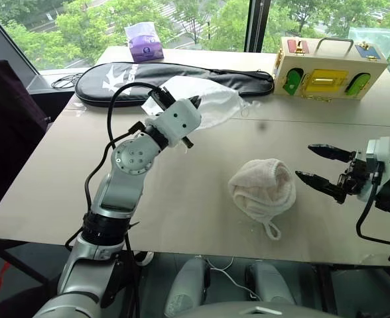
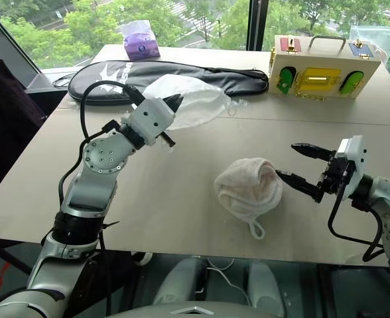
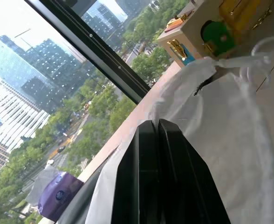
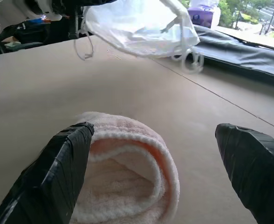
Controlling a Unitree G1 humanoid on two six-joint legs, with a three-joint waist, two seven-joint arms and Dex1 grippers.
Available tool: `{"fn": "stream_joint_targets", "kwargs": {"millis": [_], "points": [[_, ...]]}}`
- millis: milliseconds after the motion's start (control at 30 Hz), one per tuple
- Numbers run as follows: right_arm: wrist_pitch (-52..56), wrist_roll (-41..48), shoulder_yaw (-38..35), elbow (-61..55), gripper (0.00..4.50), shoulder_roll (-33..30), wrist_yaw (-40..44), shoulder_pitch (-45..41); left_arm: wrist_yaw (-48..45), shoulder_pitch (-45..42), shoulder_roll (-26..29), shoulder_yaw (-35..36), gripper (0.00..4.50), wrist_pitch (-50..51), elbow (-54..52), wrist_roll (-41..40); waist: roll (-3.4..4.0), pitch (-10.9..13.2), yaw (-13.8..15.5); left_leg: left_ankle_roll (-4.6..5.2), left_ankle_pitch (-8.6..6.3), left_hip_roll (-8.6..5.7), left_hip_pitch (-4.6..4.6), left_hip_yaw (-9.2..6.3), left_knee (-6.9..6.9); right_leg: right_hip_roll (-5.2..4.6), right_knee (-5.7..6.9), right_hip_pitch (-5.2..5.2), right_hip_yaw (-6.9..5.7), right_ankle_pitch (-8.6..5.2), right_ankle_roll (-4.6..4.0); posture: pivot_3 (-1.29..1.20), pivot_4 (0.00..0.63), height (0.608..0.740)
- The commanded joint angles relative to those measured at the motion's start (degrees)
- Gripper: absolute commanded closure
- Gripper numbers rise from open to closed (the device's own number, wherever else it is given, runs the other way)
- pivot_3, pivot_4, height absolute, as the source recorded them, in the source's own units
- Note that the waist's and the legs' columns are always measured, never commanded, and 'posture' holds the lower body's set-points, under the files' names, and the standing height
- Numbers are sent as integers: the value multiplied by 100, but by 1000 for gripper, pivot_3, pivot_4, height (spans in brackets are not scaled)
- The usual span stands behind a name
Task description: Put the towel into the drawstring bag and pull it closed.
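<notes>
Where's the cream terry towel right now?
The bunched cream terry towel lies on the tan table, just left of the open right pincer.

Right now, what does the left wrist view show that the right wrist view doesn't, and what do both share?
Left wrist view alone: the wooden latch box and the window's dark frame, with the left gripper shut on the drawstring bag.

Right wrist view alone: the towel lying on the table, between the open fingers of the right gripper.

Both share: the white bag held off the table, the purple tissue pack and the black racket case.
</notes>
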Motion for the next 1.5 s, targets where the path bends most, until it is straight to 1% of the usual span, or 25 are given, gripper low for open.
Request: {"fn": "stream_joint_targets", "kwargs": {"millis": [33,200,267,400,467,567,633,700,767,833,967,1233,1300,1333,1367,1400,1433,1467,1500], "points": [[589,303,-3,-284,0,86,-542,-316,108,-150,23,178,4482,-127,154,-24,0,0,-12,0,0,0,1,1,1,3,2,0,1,0,0,0,150,740],[1931,613,333,-292,0,314,-1469,-841,112,-271,-19,95,4482,-274,363,-21,0,0,-10,-1,1,1,-21,2,2,9,20,-35,3,0,0,0,150,740],[2431,779,418,-236,0,349,-1647,-1054,131,-296,-35,113,4482,-288,412,-30,0,0,-9,-1,1,1,-24,4,2,9,22,-39,6,0,0,0,150,740],[3262,733,593,81,0,600,-2352,-1580,136,-260,-52,123,4482,-257,398,-39,0,0,-12,-1,1,-1,-25,6,2,8,20,-39,7,0,0,0,150,740],[3519,555,835,261,0,673,-2493,-1799,147,-224,-93,87,4482,-230,352,-27,0,0,-12,-1,1,-1,-24,6,2,9,22,-39,7,0,0,0,150,740],[3956,428,1226,329,0,596,-2433,-1941,156,-232,-146,54,4482,-215,345,-2,0,0,-6,-1,1,-2,-26,6,2,10,23,-42,5,0,0,0,150,740],[4168,277,1637,183,0,255,-2147,-1872,151,-230,-160,46,4482,-226,348,7,0,0,0,0,1,-2,-30,5,2,10,21,-43,4,0,0,0,150,740],[4023,4,2020,-52,0,-232,-1771,-1699,146,-209,-152,62,4482,-235,340,7,0,0,10,0,1,-8,-33,5,2,7,18,-44,1,0,1,0,150,740],[4065,45,2048,-228,0,-489,-1564,-1574,148,-183,-139,88,4482,-232,326,4,-4,-2,5,2,0,-15,-34,4,2,1,15,-43,1,-2,4,0,150,740],[4264,267,1889,-429,0,-607,-1454,-1485,154,-161,-120,114,4482,-232,325,-2,-8,-3,-7,2,0,-14,-33,3,3,3,16,-41,1,-2,4,0,150,740],[4330,282,1867,-695,0,-759,-1347,-1243,145,-147,-128,76,4482,-258,367,2,-7,-3,-18,2,0,-6,-28,1,3,9,24,-42,1,-2,4,0,150,740],[4271,251,2371,-1302,0,-859,-1065,-616,99,-225,-131,18,4482,-372,501,-2,-12,-6,-11,2,0,-6,-29,2,3,9,20,-41,0,-2,4,0,150,740],[4209,211,2433,-1332,558,-877,-1003,-527,99,-228,-134,17,4500,-392,531,-3,-16,-8,-14,1,0,-5,-27,2,3,11,21,-40,0,-2,4,0,150,740],[4183,194,2446,-1334,706,-878,-990,-499,100,-229,-135,17,4500,-396,539,-4,-16,-8,-14,1,0,-4,-26,1,3,11,22,-40,-1,-2,4,0,150,740],[4161,201,2480,-1355,1173,-923,-903,-462,99,-222,-141,23,4500,-390,531,-15,-16,-9,-14,1,0,-4,-25,1,3,12,22,-39,-1,-2,4,0,150,740],[4138,208,2517,-1386,1510,-979,-801,-420,98,-214,-146,27,4500,-383,527,-23,-16,-9,-13,1,0,-4,-24,1,3,12,22,-39,0,-2,4,0,150,740],[4101,204,2545,-1398,1947,-1036,-705,-379,100,-205,-150,25,4500,-386,531,-24,-16,-9,-11,1,0,-4,-24,1,3,12,22,-39,-1,-2,4,0,150,740],[4070,191,2562,-1403,2490,-1072,-634,-351,102,-200,-152,24,4500,-389,536,-23,-16,-9,-11,1,0,-4,-25,1,3,12,21,-39,-1,-2,4,0,150,740],[4059,196,2551,-1398,2619,-1081,-600,-334,104,-195,-151,24,4500,-397,548,-21,-17,-9,-10,1,0,-5,-25,1,3,12,21,-38,-1,-2,4,0,150,740]]}}
